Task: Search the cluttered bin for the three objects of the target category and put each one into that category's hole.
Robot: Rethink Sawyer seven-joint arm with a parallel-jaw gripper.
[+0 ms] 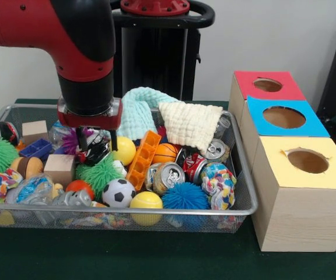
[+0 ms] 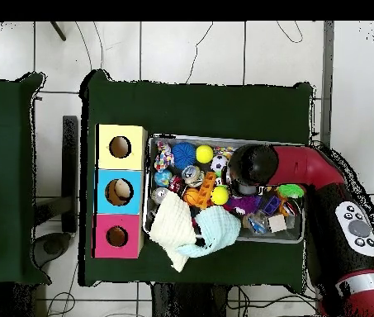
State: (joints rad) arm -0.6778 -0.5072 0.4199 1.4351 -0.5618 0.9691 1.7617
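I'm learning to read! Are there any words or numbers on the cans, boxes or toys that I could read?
No words or numbers can be read here.
Silver can: it has markings, too blurred to read.
Red can: print is too blurred to read.
Red box, blue box, yellow box: plain, with no writing.
Arm: no label shows.
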